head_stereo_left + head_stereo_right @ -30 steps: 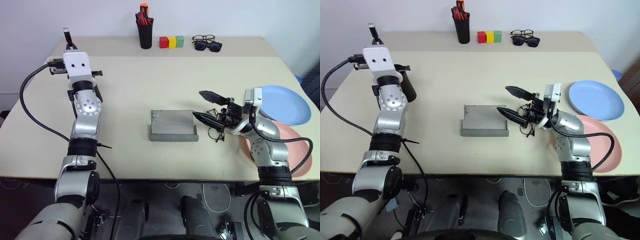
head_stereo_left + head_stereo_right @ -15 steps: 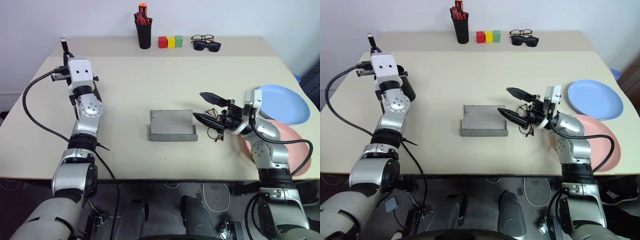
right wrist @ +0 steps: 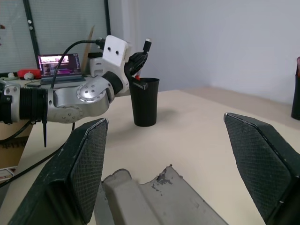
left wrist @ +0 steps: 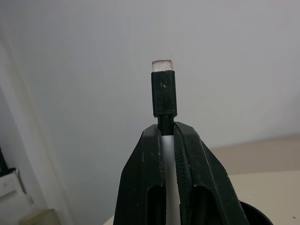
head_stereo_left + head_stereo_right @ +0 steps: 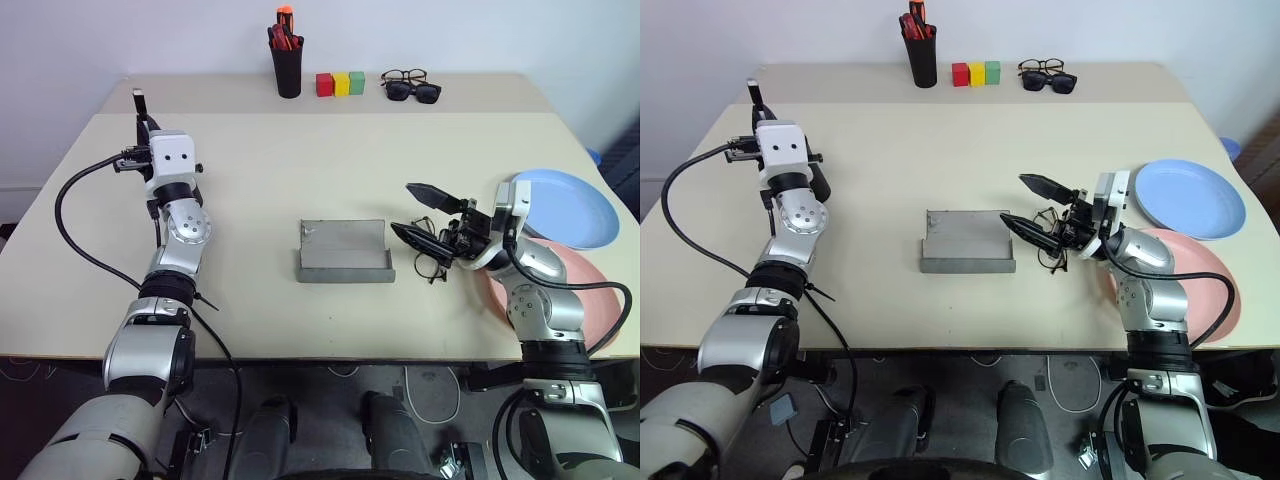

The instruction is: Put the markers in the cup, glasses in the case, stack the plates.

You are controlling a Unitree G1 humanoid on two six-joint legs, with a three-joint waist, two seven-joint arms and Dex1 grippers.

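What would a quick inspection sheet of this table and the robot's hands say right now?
Surface: beige table.
Job's things: grey case open; glasses beside it; blue plate and pink plate unstacked; black cup.
Clutter: pen holder, coloured blocks, sunglasses.
Grippers: left tool grips a marker; right tool open over the glasses.
Cables: black cable along left arm.
Surroundings: white wall.

Open grey case (image 5: 344, 250) mid-table, wire glasses (image 5: 431, 262) beside it, blue plate (image 5: 566, 208) touching pink plate (image 5: 1200, 284), black cup (image 3: 144, 101)
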